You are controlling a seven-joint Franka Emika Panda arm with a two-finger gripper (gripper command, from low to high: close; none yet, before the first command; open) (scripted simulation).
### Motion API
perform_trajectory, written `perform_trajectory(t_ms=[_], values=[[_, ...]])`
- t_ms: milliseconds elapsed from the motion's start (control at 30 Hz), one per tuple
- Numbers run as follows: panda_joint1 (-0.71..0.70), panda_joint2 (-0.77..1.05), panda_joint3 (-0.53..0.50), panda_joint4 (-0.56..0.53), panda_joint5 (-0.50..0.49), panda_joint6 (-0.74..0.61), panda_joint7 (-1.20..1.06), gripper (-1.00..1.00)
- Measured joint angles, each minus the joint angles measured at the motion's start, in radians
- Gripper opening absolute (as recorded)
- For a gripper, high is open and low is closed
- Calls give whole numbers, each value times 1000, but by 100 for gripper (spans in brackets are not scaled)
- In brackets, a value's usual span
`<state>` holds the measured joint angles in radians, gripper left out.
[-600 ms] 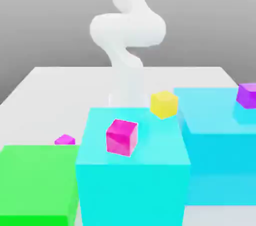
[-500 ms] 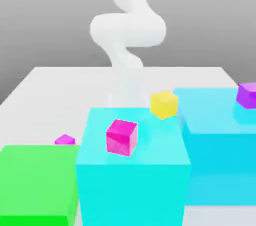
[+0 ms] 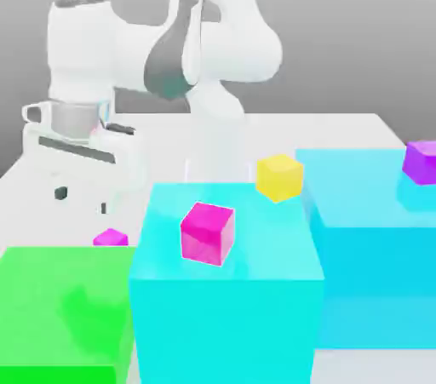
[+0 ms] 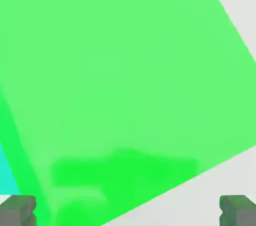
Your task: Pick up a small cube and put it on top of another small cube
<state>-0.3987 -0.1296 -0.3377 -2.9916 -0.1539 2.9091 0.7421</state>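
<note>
My pincer (image 4: 128,211) is open, its two fingers spread wide apart at the edge of the hand view. In the exterior view I hang at the left, above the tabletop (image 3: 294,131), slightly tilted, with my white arm (image 3: 81,46) bending across from the middle. The small magenta cube (image 3: 111,238), light with a violet tinge, is below me in that view, just past the far edge of the green block (image 3: 43,289); the block hides its lower part, and I cannot tell what it rests on. Most of what my hand view takes in is the green block's flat top, turned at a slant, with darker green shadow patches on it. To the exterior view's right of the green block stands a tall cyan block (image 3: 230,331), and on its top sits a hot-pink cube (image 3: 207,234), turned at an angle. A yellow cube (image 3: 279,178) shows at the cyan block's far corner, toward the exterior view's right; whether it touches that block I cannot tell. Further to the exterior view's right is a wide blue block (image 3: 375,263), with a purple cube (image 3: 421,163) on top, partly cut off by the edge of the view.
</note>
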Motion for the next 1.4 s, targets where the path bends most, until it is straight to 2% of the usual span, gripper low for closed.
perform_trajectory(t_ms=[67, 133, 200, 267, 300, 533, 633, 733, 867, 1033, 1167, 1400], values=[[-5, 111, 15, -12, 118, 87, -88, 0], [-99, 194, 137, -4, 246, 152, -178, 0], [-221, 268, 263, 8, 278, 213, -203, 0], [-298, 340, 335, 21, 269, 272, -199, 0], [-319, 365, 353, 25, 264, 293, -197, -100], [-324, 366, 357, 26, 259, 294, -192, -100], [-264, 279, 293, 9, 236, 223, -172, -100], [-252, 173, 251, -11, 145, 137, -109, -100], [-266, 38, 259, -18, 95, 23, -95, -100], [-223, -95, 352, 110, 25, -171, -37, -100], [-145, -199, 446, 188, 63, -343, 73, -100], [10, -383, 607, 298, 201, -645, 292, -100]])
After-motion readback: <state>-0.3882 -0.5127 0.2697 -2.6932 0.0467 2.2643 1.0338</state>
